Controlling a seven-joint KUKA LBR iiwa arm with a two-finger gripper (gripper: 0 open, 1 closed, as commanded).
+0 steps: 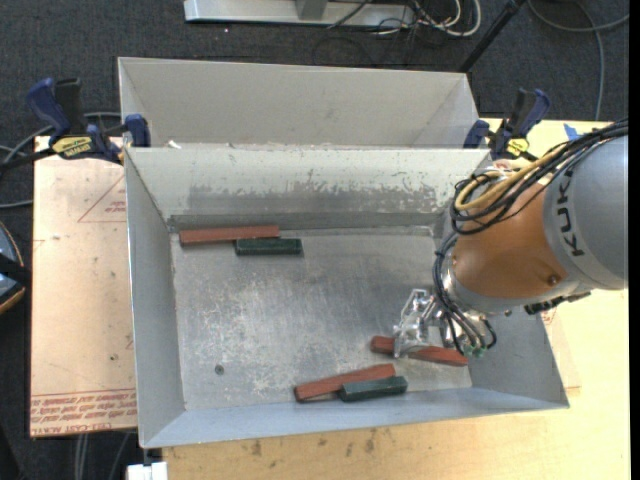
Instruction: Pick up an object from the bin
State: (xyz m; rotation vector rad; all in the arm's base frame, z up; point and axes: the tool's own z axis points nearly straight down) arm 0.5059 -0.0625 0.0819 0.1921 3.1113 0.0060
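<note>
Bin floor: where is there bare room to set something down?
Bare: middle and left of the floor, between the back red-brown bar, back green bar and the front red-brown bar, front green bar. Crowded: front right, where the gripper is over a third red-brown bar.

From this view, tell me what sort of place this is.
Probably a robotics lab: a grey metal bin holds a few bars, the gripper hangs over a red-brown bar at its right, and cables trail across the carpet behind.

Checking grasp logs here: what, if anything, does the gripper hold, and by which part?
Cannot be told. The gripper is down over the reddish-brown flat bar nearest the arm, towards its end on the view's left.
</note>
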